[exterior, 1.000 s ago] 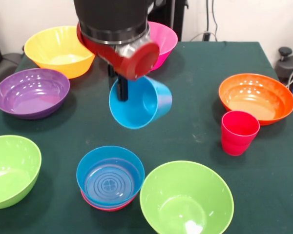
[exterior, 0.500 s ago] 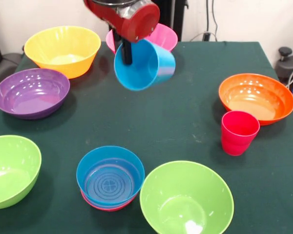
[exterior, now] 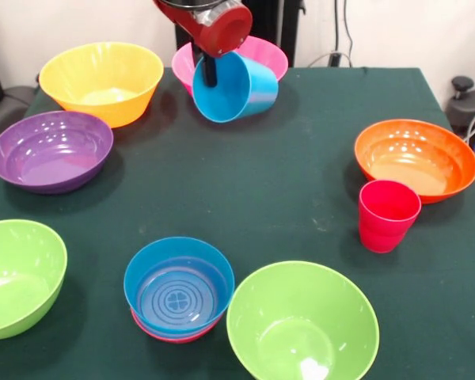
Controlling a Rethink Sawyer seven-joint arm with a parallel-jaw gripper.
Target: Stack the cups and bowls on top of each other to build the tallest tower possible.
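Note:
My gripper point(exterior: 208, 77) hangs at the top of the front view, shut on the rim of the light blue cup point(exterior: 236, 89). One dark finger point(exterior: 210, 71) shows inside the cup's mouth. The cup is in the air, tipped on its side with its mouth facing the camera, just in front of the pink bowl point(exterior: 265, 54). The red-pink cup point(exterior: 388, 214) stands upright at the right, beside the orange bowl point(exterior: 416, 158). A small blue bowl point(exterior: 179, 286) sits nested on a red bowl point(exterior: 168, 334) near the front.
A yellow-orange bowl point(exterior: 103, 79) and a purple bowl point(exterior: 51, 149) stand at the left. One lime green bowl point(exterior: 16, 277) sits at the front left, another point(exterior: 301, 321) at the front middle. The dark green cloth point(exterior: 301, 182) covers the table.
The gripper has sunk slightly and drawn back toward the table's far side, carrying the light blue cup from over the middle to near the pink bowl. Nothing else has moved.

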